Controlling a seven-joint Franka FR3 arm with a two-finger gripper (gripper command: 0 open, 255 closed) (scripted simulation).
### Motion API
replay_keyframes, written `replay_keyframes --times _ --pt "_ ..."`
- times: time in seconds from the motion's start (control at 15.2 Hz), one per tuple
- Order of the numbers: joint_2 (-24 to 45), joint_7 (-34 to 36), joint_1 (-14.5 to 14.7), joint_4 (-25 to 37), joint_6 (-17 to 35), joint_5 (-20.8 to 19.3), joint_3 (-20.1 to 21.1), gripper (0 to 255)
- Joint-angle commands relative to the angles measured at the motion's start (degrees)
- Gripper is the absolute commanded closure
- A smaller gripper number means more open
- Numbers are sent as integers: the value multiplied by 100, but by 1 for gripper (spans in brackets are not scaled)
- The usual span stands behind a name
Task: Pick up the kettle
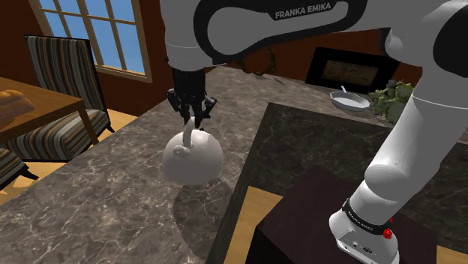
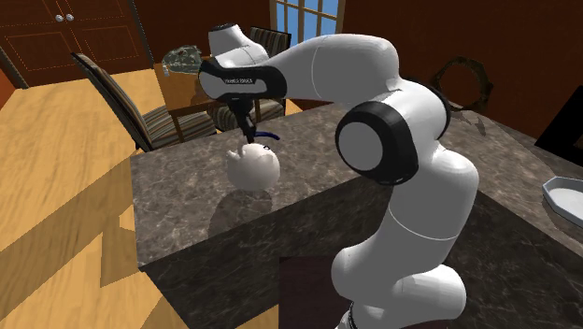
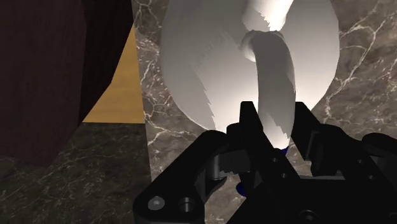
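Hard, directional light; the kettle (image 1: 193, 156) drops a faint shadow on the counter (image 1: 112, 187).

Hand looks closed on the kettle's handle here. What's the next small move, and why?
Probably hold the grip and raise the hand straight up, slowly. Its fingers clasp the white kettle's handle, and the kettle hangs low over the dark marbled counter, seemingly barely clear of it.

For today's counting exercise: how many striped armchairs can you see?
2. One striped upholstered armchair stands beside the window, behind the wooden table. The other armchair shows partly at the shoulder view's lower left edge. More could be hidden behind the white robot arm.
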Motion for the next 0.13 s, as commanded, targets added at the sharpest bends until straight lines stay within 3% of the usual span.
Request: replay_keyframes --times 0.0,0.07 --pt "-19 -29 -8 76 -77 18 0 255" --pt "-18 -29 -8 76 -77 17 0 255"
